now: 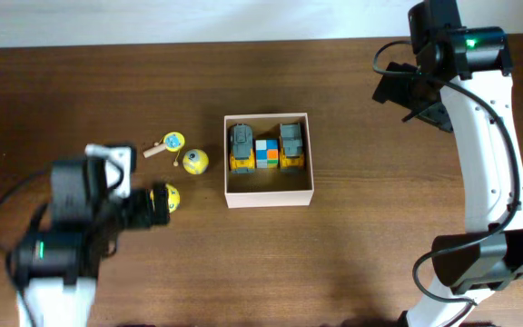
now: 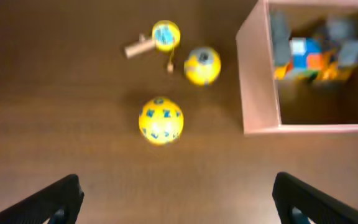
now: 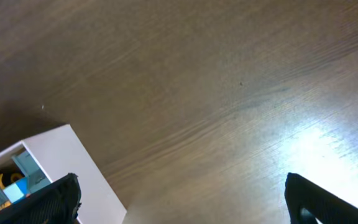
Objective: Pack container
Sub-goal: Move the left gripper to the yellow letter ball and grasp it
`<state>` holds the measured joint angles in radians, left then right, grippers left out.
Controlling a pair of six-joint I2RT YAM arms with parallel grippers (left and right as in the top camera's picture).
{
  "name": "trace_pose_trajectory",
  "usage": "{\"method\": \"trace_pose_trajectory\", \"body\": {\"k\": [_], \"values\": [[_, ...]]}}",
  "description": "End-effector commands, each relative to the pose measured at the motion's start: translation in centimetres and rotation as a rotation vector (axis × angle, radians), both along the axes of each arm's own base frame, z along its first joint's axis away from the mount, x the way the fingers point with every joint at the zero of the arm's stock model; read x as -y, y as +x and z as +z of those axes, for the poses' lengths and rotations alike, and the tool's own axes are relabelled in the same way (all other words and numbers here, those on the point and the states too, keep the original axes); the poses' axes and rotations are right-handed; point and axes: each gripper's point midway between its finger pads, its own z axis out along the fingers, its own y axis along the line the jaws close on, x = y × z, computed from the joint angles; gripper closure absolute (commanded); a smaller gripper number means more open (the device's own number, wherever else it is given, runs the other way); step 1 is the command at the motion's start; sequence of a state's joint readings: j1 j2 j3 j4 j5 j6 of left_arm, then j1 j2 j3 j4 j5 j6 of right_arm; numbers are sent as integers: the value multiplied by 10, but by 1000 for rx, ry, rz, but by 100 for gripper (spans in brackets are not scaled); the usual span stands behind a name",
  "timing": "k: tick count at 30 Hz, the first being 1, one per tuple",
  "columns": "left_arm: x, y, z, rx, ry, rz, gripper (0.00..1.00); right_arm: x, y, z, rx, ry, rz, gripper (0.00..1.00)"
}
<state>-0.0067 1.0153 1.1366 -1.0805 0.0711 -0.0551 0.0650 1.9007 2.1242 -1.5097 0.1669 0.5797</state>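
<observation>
I'm hovering the left gripper (image 2: 178, 202), jaws wide and empty, just short of the nearest yellow ball (image 2: 161, 120), lining up a pick. Farther on, a second ball (image 2: 202, 65) and a small tag toy (image 2: 165, 35) are lying beside the box (image 2: 258, 81), which is sitting in the middle of the table (image 1: 107, 82) with trucks (image 1: 241, 147) and a cube (image 1: 267, 153) inside. The right gripper (image 3: 182, 202), equally wide and empty, is hanging beyond the box, out of the way.
</observation>
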Motion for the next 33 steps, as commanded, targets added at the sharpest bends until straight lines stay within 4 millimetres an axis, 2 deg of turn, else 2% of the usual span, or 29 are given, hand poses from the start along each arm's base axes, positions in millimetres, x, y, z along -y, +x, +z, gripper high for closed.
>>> {"method": "trace_pose_trajectory", "body": {"k": [1,5,10,13,15,19,23,27,33], "values": [[6,26,-13,-132,-18,-41,1,3,-1,4,14,3,-19,1],[10,40,-52,-283,-45,-52,1,3,-1,5,14,3,-19,1],[10,46,-99,-446,-26,-108,1,3,-1,4,14,3,-19,1],[10,47,-120,-513,-18,-139,1,3,-1,4,14,3,-19,1],[10,49,-131,-538,-17,-144,4,3,-1,5,14,3,-19,1],[10,59,-142,-536,-15,-143,4,3,-1,4,14,3,-19,1],[10,66,-143,-508,-12,-143,4,3,-1,5,14,3,-19,1],[10,64,-145,-515,-11,-145,9,3,-1,4,14,3,-19,1],[10,60,-152,-549,-14,-145,10,3,-1,5,14,3,-19,1]]}}
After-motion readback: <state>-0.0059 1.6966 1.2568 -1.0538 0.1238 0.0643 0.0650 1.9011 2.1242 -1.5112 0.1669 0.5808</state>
